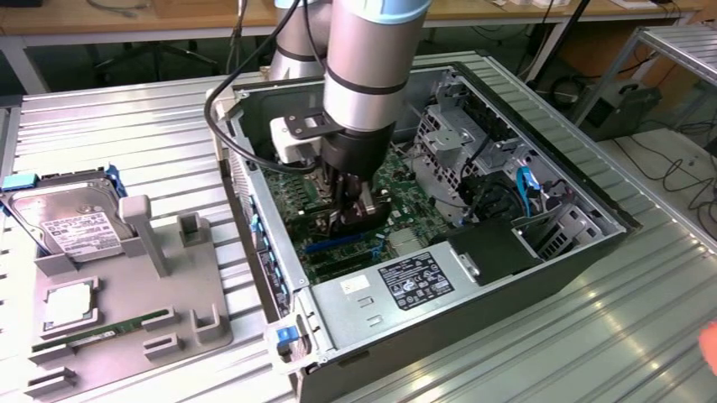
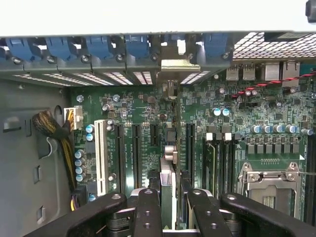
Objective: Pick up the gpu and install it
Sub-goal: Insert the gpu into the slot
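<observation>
The gpu (image 1: pixel 364 225) stands on edge inside the open computer case (image 1: pixel 583 252), low over the motherboard's expansion slots (image 1: pixel 336 243). My gripper (image 1: pixel 353 210) is shut on it from above. In the wrist view the gpu (image 2: pixel 169 173) is seen edge-on, running away from my gripper (image 2: pixel 170 197) between two black slots. Its metal bracket (image 2: pixel 180 65) reaches the rear slot openings of the case. The black fingers (image 2: pixel 148 210) press on the card from either side.
The motherboard (image 2: pixel 148 106) carries a white slot (image 2: pixel 101 155), an open CPU socket (image 2: pixel 269 185) and a cable bundle (image 2: pixel 49 126). The power supply (image 1: pixel 415 277) and drive cage (image 1: pixel 448 143) crowd the case. Outside lie a hard drive (image 1: pixel 67 222) and a RAM stick (image 1: pixel 101 332) on a grey fixture (image 1: pixel 134 294).
</observation>
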You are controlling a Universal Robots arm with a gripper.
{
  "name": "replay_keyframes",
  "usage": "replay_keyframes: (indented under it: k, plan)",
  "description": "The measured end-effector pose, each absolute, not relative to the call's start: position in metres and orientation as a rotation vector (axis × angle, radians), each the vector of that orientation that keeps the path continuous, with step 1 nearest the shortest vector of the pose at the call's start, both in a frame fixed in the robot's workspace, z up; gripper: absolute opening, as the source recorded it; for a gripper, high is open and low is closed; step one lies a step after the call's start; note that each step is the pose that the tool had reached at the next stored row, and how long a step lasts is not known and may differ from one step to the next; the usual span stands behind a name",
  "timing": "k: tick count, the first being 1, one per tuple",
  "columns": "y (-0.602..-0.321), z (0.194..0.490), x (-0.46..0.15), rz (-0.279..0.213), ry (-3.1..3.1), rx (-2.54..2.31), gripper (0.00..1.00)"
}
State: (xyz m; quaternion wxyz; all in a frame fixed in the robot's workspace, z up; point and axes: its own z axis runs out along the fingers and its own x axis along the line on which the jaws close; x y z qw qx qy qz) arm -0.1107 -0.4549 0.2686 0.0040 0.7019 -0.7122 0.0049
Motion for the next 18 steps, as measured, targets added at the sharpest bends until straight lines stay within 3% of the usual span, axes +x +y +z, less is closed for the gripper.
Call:
replay_keyframes:
  k: [18]
  plan:
    - [-0.4531,0.2612,-0.1149,0.016,-2.232,2.198,0.26]
